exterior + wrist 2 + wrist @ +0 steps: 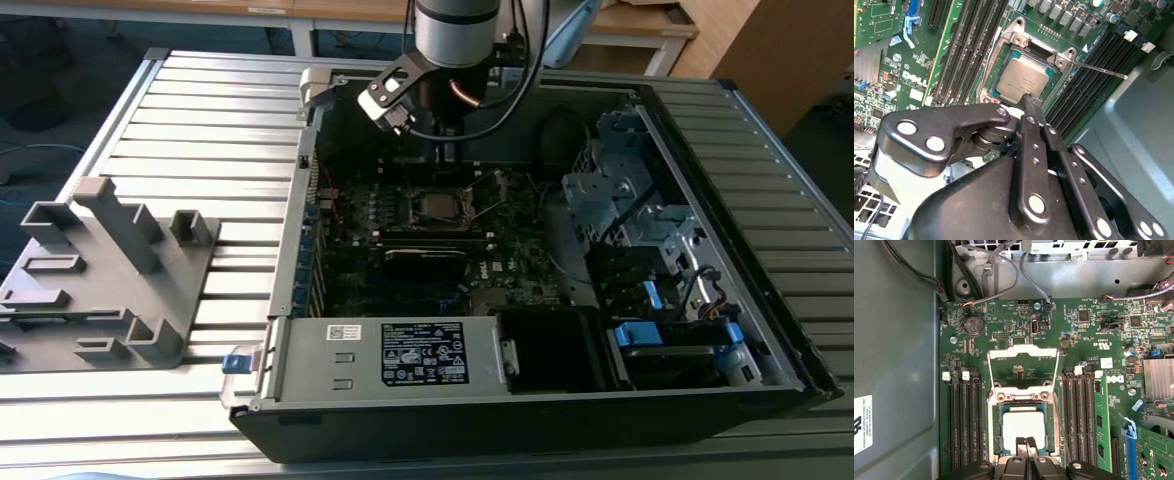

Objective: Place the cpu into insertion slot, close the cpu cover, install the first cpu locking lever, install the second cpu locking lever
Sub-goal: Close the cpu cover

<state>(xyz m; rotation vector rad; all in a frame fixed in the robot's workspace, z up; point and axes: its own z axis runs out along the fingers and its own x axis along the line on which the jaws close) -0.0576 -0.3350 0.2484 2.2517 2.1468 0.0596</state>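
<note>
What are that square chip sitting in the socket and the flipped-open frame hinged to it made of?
The cpu has a top that looks like metal with a dull, matte grey finish: it shows a soft, even sheen and no sharp reflections. The cpu cover looks like thin stamped sheet metal, probably steel, bright and silvery: a flat frame with an open window. The exact alloys cannot be told.

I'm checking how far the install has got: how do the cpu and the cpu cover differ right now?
The cpu lies flat in the socket, while the cpu cover stands swung open, lifted off it. The cpu is a solid pale metal plate. The cpu cover is a thin frame with an open window, and green board shows through it. The cpu is narrower than the cpu cover. Both are square and silvery.
</note>
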